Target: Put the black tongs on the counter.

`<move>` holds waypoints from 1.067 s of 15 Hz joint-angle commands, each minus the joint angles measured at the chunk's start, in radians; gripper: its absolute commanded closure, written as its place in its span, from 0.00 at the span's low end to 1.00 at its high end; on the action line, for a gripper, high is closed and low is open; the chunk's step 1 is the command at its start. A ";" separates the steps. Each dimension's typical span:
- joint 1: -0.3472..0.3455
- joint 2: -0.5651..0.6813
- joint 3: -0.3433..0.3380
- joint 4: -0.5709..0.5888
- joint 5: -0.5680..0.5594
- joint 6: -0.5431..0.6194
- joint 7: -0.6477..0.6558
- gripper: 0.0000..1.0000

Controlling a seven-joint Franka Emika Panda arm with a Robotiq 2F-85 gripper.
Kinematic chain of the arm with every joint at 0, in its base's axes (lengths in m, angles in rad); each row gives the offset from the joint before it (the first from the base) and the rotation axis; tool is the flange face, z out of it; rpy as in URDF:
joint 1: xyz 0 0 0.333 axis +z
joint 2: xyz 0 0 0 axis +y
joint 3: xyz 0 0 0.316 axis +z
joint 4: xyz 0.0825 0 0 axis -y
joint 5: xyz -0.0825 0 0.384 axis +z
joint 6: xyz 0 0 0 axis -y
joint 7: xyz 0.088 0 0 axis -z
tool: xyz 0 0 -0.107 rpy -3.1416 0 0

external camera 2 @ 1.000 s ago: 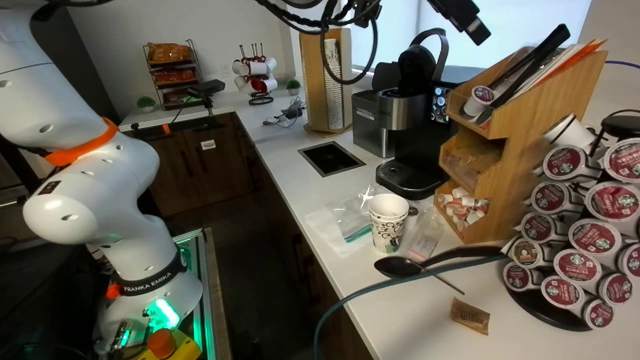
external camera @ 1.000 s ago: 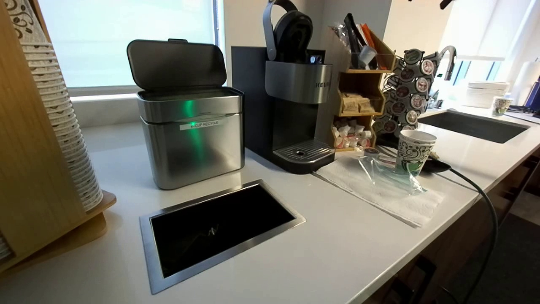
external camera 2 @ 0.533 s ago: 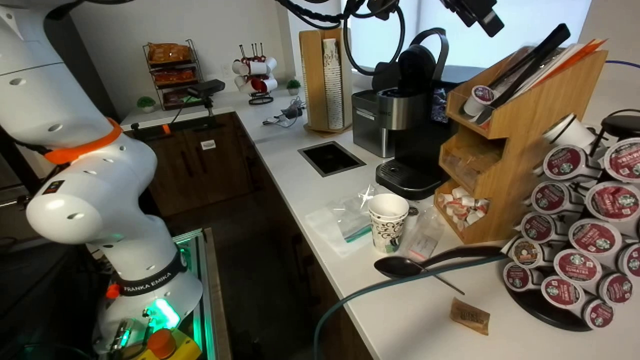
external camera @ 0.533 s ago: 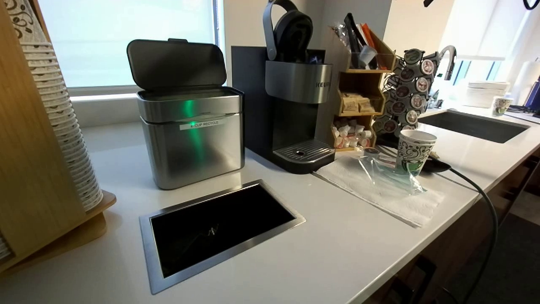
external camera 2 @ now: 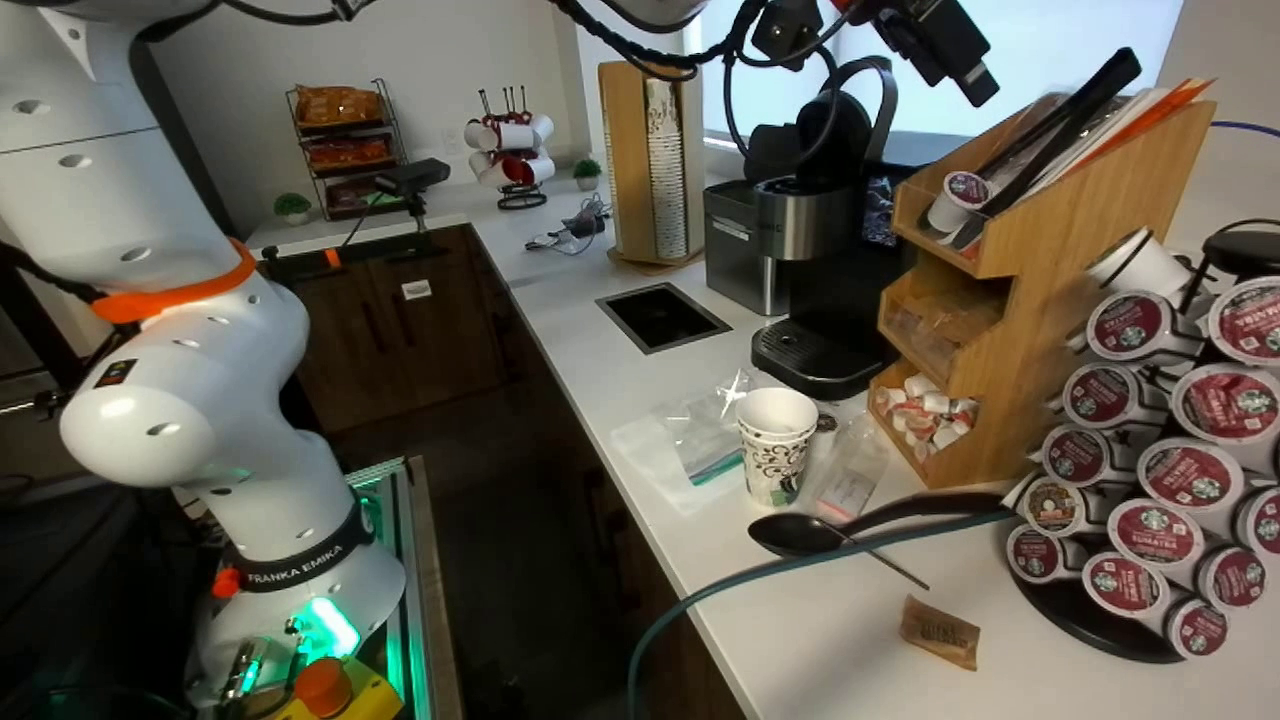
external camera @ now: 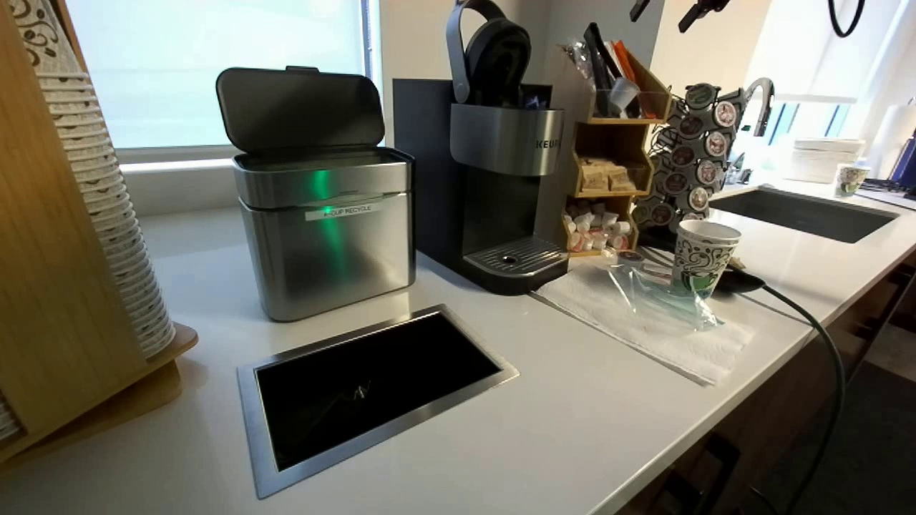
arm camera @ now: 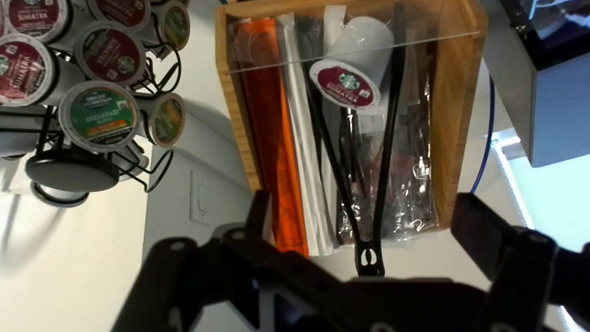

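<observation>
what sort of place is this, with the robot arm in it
Probably an office break room or shared coffee corner, though a home kitchen isn't ruled out: the counter holds a Keurig coffee machine, a metal bin marked for recycling and racked coffee pods.

In the wrist view I record a wooden organizer (arm camera: pixel 451 138) beyond the gap between the fingers (arm camera: pixel 481 235), holding a Sumatra pod (arm camera: pixel 345 86) and orange packet (arm camera: pixel 272 138); a pod carousel (arm camera: pixel 71 171) outside one finger; a blue cable (arm camera: pixel 488 133) beyond the other's tip.
</observation>
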 commanded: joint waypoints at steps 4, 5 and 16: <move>0.025 0.047 -0.029 0.046 -0.091 0.016 0.069 0.00; 0.027 0.060 -0.030 0.062 -0.106 0.013 0.081 0.00; 0.082 0.224 -0.045 0.215 0.082 0.007 0.035 0.05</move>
